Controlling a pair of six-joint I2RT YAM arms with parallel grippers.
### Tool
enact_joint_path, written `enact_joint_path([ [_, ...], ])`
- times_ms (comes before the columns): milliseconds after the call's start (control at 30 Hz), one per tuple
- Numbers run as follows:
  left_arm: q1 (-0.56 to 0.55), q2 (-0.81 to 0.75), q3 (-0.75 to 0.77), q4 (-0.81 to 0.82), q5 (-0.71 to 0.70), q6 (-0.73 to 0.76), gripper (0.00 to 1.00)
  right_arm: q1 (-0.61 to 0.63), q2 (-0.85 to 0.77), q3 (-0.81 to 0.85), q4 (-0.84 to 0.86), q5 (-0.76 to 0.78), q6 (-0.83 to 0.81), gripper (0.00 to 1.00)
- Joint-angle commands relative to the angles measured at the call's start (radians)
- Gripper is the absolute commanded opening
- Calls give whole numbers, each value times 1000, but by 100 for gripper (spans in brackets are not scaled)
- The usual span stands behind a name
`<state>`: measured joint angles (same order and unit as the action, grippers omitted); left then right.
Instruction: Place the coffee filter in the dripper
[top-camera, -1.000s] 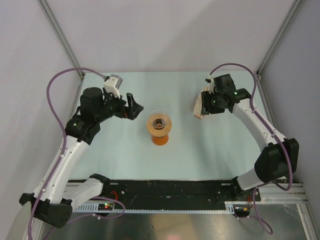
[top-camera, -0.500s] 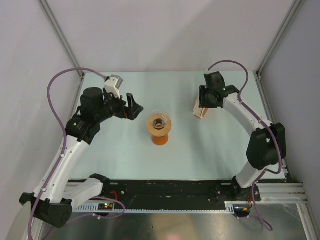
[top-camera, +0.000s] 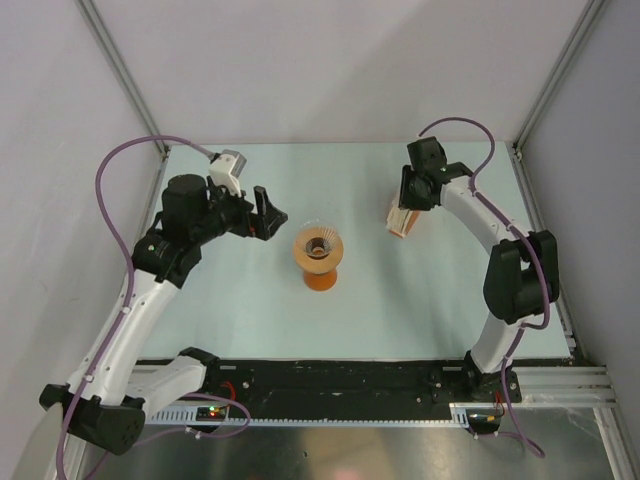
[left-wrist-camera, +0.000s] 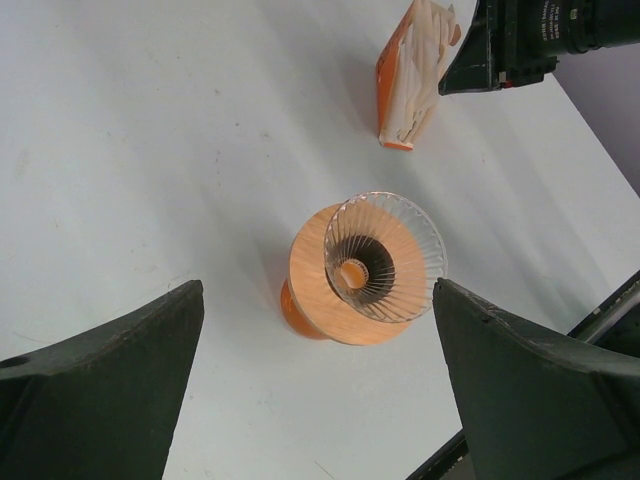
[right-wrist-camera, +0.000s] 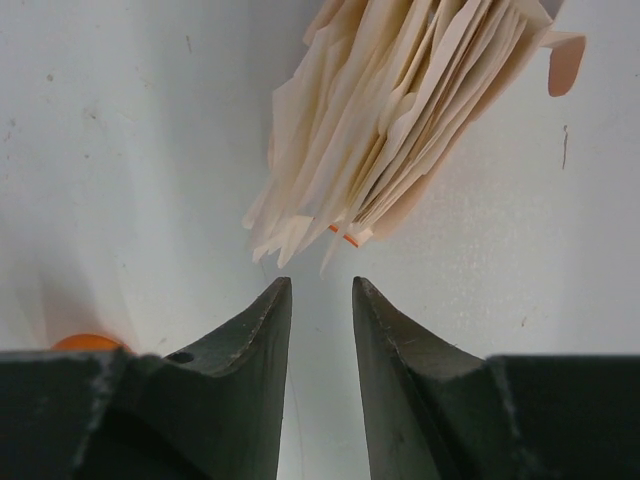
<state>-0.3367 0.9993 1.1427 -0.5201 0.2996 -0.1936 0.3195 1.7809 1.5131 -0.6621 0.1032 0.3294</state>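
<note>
The dripper (top-camera: 318, 247), a tan-brown ring with a dark centre hole, stands on an orange base mid-table. In the left wrist view it (left-wrist-camera: 345, 270) holds a clear ribbed funnel. A tan-and-white stack of filters (top-camera: 399, 219) stands at the back right, fanned out in the right wrist view (right-wrist-camera: 400, 120). No single coffee filter shows apart from the stack. My right gripper (right-wrist-camera: 320, 287) has its jaws a narrow gap apart, empty, tips just short of the stack's edges; from above it (top-camera: 409, 204) sits over the stack. My left gripper (top-camera: 268, 214) is wide open and empty, left of the dripper.
The right gripper's black body (left-wrist-camera: 520, 40) shows beside the stack (left-wrist-camera: 410, 75) in the left wrist view. Grey walls and metal frame posts (top-camera: 125, 80) bound the table. A black rail (top-camera: 340, 378) runs along the near edge.
My right wrist has moved slightly back and down over the stack, and its elbow has swung up toward the back. The left arm and the dripper have not moved.
</note>
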Motion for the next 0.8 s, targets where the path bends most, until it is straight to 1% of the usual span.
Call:
enact_joint_path([
  [0,8,8,37,15,20,-9,100,-13,19,48,6,12,22,35],
  [533,9,25,36,14,24,-9,100,-43,74,72,26,-6,15,31],
  [767,10,28,34,15,25,-10,100,-52,94,83,23,-20,17,25],
])
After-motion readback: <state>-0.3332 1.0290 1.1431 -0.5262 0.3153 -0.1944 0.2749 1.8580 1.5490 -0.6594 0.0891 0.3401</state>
